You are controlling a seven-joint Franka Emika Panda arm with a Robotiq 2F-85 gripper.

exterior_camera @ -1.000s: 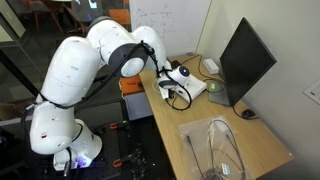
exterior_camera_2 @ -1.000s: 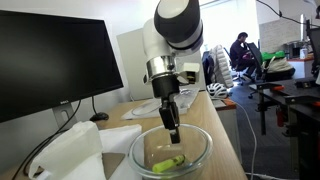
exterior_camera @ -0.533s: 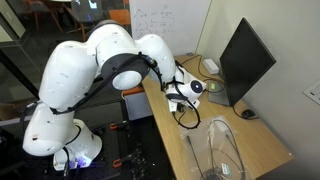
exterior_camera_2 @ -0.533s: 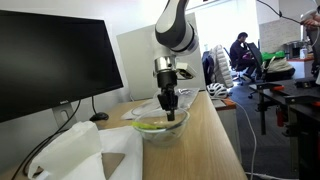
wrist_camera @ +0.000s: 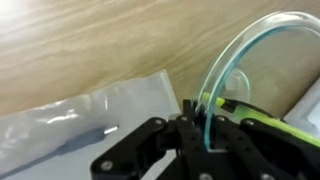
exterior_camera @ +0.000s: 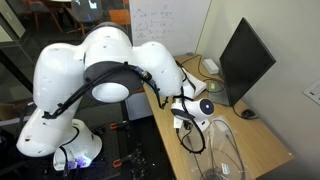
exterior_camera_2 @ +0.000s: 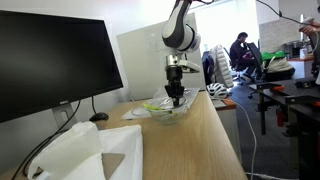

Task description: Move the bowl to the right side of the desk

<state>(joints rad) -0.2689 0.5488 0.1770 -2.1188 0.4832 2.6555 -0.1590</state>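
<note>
Gripper clamps the bowl by its rim, one finger inside, one outside; the bowl sits just below it. Carry it level and low, clearing the bag alongside, over the desk beyond.

**Colours on the light tan wood-grain table.**
Clear green-edged round glass bowl; black metal pincer; yellow-green piece.

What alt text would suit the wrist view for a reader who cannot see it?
The black pincer grips the rim of a clear bowl, which arcs up to the right with something yellow-green inside it. Beneath is the light wood desk, with a clear plastic bag lying at the left.
</note>
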